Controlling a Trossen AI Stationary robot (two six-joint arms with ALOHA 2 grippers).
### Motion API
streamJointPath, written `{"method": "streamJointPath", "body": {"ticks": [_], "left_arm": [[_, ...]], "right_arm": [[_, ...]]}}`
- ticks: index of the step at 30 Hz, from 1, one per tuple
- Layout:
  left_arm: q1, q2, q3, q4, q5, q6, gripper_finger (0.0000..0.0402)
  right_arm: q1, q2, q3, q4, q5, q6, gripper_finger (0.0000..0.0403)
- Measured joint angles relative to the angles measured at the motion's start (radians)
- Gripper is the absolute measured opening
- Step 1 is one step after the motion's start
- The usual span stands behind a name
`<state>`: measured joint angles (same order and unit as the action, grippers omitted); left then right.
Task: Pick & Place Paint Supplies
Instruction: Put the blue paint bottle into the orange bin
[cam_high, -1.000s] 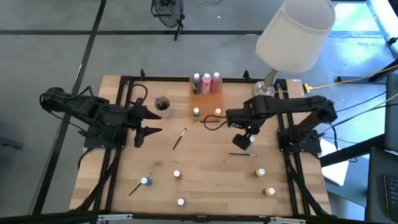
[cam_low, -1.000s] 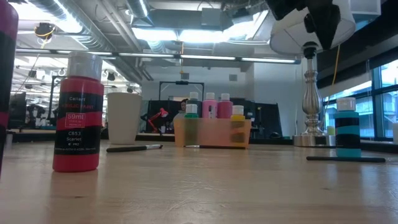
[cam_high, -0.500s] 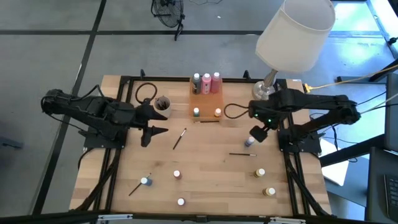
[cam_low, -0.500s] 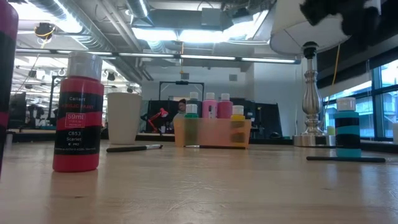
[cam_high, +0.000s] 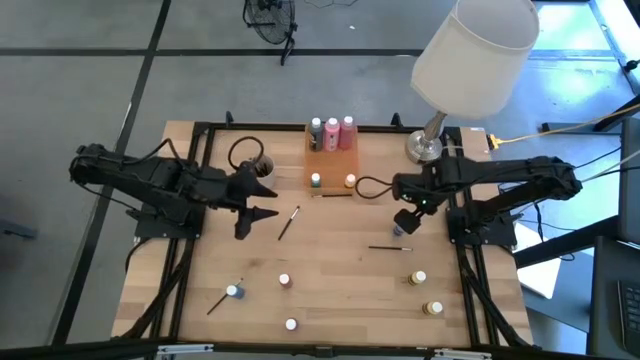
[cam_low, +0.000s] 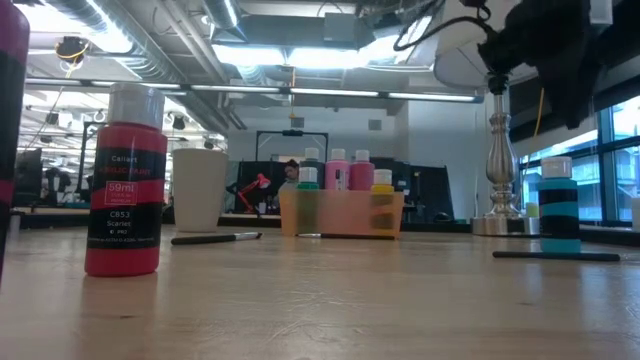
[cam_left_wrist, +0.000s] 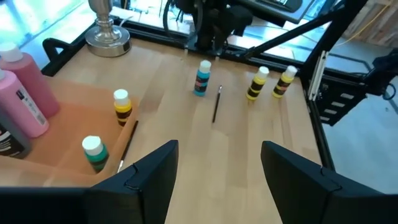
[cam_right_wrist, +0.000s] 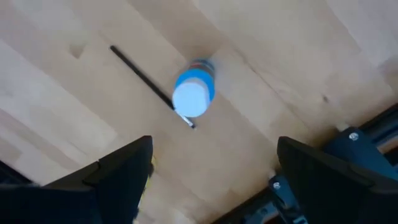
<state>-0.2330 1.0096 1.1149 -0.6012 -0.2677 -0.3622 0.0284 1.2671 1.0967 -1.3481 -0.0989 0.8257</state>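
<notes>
Left gripper (cam_high: 252, 213) waits open and empty near the grey cup (cam_high: 262, 168); five bottles stand in the far orange tray (cam_high: 322, 165); right gripper (cam_high: 401, 224) hovers open above a blue pot (cam_right_wrist: 193, 92), with pots and brushes scattered.

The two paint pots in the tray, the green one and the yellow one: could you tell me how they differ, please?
The green pot has a green and dark banded body; the yellow pot has a yellow and dark banded one. In the high view, the green pot stands toward the tray's left side and the yellow pot toward its right, well apart. A brush lies beside the yellow pot. Both are upright, white-capped and alike in size.
</notes>
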Motion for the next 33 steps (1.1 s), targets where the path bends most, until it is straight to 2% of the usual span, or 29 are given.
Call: {"method": "streamJointPath", "body": {"ticks": [11, 22, 33], "left_arm": [[0.001, 0.0, 0.0, -0.003, 0.038, -0.009, 0.0226], [0.001, 0.0, 0.0, -0.005, 0.037, -0.009, 0.0226], [0.001, 0.0, 0.0, -0.004, 0.035, -0.021, 0.0226]], "right_arm": [[0.0, 0.0, -0.113, 0.184, -0.005, 0.027, 0.0348], [0.022, 0.074, -0.116, 0.174, -0.007, 0.03, 0.0347], [0.032, 0.151, -0.115, 0.187, -0.008, 0.0, 0.033]]}}
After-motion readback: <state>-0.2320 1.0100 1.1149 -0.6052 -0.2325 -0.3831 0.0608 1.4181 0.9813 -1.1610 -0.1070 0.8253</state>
